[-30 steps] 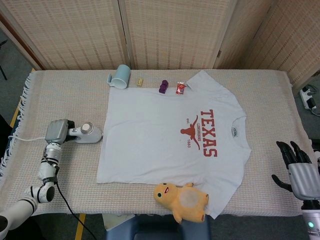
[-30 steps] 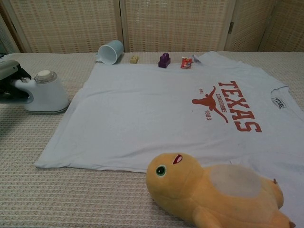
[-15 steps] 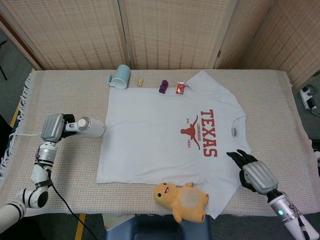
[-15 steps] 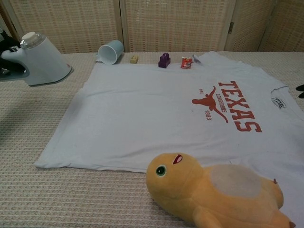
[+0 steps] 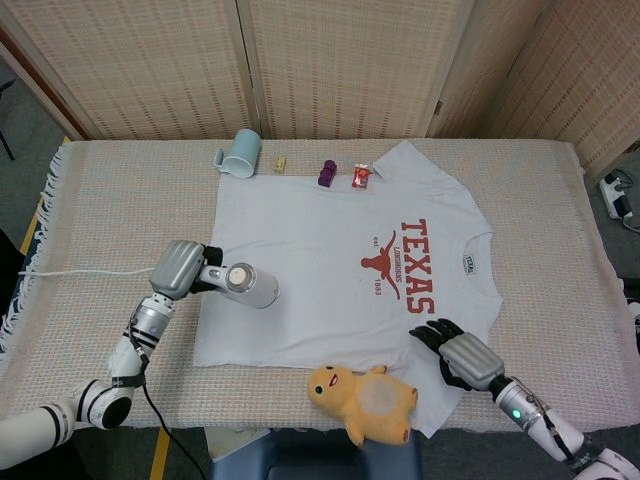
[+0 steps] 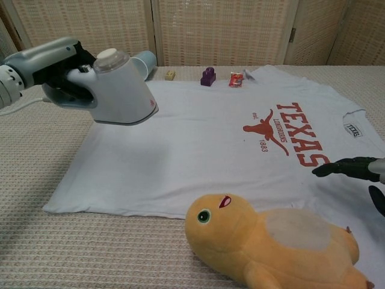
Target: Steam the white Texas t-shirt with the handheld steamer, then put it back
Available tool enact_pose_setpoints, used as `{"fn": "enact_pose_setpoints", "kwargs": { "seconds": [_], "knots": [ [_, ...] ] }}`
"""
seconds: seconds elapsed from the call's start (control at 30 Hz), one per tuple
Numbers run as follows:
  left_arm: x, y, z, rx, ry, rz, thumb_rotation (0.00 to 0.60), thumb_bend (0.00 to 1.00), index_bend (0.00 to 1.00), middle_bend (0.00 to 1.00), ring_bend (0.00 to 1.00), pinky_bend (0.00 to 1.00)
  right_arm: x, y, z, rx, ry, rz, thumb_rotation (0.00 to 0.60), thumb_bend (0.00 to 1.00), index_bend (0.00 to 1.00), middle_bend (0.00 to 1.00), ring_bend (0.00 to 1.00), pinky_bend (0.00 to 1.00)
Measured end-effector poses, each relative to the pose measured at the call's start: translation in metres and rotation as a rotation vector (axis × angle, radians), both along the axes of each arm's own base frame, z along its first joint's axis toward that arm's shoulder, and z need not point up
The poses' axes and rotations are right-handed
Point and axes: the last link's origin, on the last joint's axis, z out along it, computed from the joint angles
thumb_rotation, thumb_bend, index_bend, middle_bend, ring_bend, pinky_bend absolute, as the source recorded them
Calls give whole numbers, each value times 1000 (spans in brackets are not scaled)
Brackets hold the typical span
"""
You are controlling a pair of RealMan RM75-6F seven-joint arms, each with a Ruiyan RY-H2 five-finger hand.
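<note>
Right then, the white Texas t-shirt (image 5: 340, 270) lay flat and soft on the ribbed woven tablecloth (image 5: 120, 200). The left hand (image 5: 178, 268) gripped the smooth, rounded plastic handheld steamer (image 5: 245, 286), raised over the shirt's near-left part. The right hand (image 5: 462, 357) held nothing, dark fingers (image 6: 337, 167) spread over the shirt's near sleeve, beside a plush yellow toy (image 5: 365, 400).

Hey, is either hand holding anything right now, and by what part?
The left hand grips the handheld steamer by its handle, the head raised over the t-shirt. The right hand holds nothing, its fingers spread over the shirt's edge.
</note>
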Motion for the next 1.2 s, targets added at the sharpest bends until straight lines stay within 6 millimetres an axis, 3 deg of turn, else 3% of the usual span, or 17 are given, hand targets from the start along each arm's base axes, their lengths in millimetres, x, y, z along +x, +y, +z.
{"fn": "enact_pose_setpoints", "kwargs": {
  "seconds": [0.33, 0.57, 0.9, 1.2],
  "knots": [
    [39, 17, -51, -36, 88, -49, 600, 421, 975, 1000, 878, 793, -19, 0, -9, 0, 42, -24, 529, 1000, 0, 51, 0, 0],
    [50, 22, -81, -33, 176, -63, 600, 422, 975, 1000, 876, 793, -23, 1, -11, -9, 34, -32, 529, 1000, 0, 51, 0, 0],
    [40, 30, -111, 9, 306, -48, 600, 422, 975, 1000, 874, 792, -27, 3, -10, -22, 25, -46, 524, 1000, 0, 51, 0, 0],
    [3, 48, -98, 90, 388, 30, 600, 422, 975, 1000, 873, 793, -29, 4, -10, -22, 26, -49, 530, 1000, 0, 51, 0, 0]
  ]
}}
